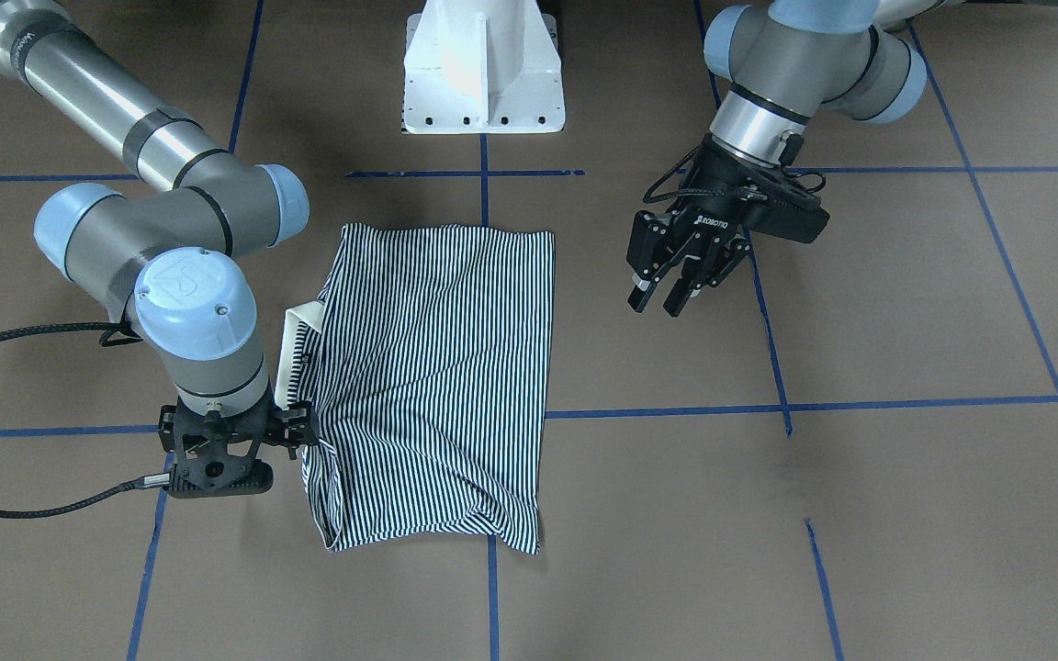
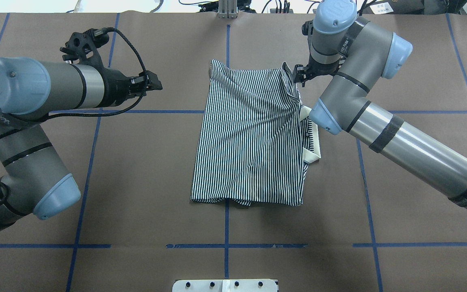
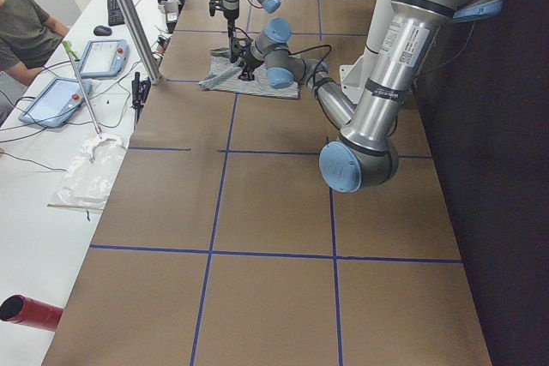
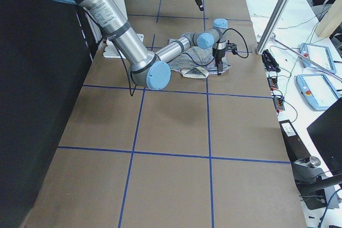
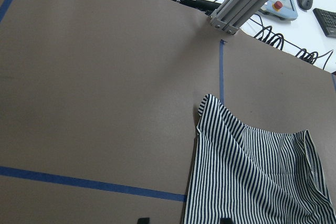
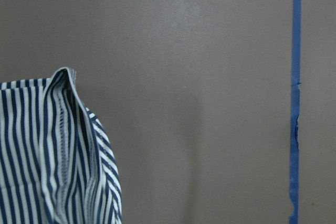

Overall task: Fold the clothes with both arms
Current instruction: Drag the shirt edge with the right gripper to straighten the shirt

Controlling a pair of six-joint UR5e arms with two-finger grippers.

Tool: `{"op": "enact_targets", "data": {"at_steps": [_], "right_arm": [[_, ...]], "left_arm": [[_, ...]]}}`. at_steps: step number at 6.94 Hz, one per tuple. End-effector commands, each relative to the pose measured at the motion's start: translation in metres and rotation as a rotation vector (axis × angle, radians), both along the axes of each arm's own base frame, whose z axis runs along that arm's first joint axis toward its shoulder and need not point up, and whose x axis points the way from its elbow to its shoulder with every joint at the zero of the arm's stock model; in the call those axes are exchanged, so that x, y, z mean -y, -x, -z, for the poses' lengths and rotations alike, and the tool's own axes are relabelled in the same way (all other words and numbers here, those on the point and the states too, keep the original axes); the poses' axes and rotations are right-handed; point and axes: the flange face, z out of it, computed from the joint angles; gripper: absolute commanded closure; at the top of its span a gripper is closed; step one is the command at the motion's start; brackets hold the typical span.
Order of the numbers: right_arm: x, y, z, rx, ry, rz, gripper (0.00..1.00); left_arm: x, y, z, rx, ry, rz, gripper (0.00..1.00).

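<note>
Brown taped table (image 1: 906, 514), one striped polo shirt (image 1: 446, 367), two arms: left arm (image 1: 754, 115) fingers (image 1: 642, 292) apart, right arm (image 1: 171, 220) fingers wide open.

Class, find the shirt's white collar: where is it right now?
In the overhead view the collar sticks out from the shirt's right edge, beside the right arm's elbow; the right tool is at the far corner beyond it.

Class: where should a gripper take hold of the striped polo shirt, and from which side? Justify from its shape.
Probably the far right corner of the navy-and-white striped polo shirt, approached from the robot's right, where the open black right gripper hovers. That corner looks puckered above the brown table, offering an edge to pinch; the middle lies flat.
</note>
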Motion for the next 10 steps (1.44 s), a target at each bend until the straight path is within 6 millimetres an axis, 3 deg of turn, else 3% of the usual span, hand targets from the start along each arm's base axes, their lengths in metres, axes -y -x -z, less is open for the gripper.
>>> {"op": "enact_targets", "data": {"at_steps": [1,2,3,5,6,8,10], "right_arm": [[0.024,0.016,0.03,0.026,0.02,-0.061,0.0],[0.033,0.037,0.039,0.078,0.029,-0.119,0.0],[0.031,0.047,0.036,0.097,0.024,-0.119,0.0],[0.012,0.074,0.025,0.085,0.033,-0.078,0.0],[0.005,0.077,0.008,0.068,0.042,-0.063,0.0],[0.012,0.06,-0.017,0.033,0.019,-0.021,0.0],[0.035,0.008,-0.052,-0.004,-0.012,0.015,0.0]], "left_arm": [[-0.002,0.003,0.002,-0.008,0.002,0.005,0.46],[-0.003,0.005,0.002,-0.009,0.001,0.006,0.46],[-0.004,0.006,0.001,-0.009,0.001,0.006,0.45],[-0.004,0.006,0.001,-0.009,0.001,0.006,0.44],[-0.004,0.006,0.001,-0.009,0.001,0.006,0.44],[-0.006,0.009,0.005,-0.016,-0.005,0.006,0.44],[-0.011,0.015,0.013,-0.023,-0.01,0.006,0.44]]}}
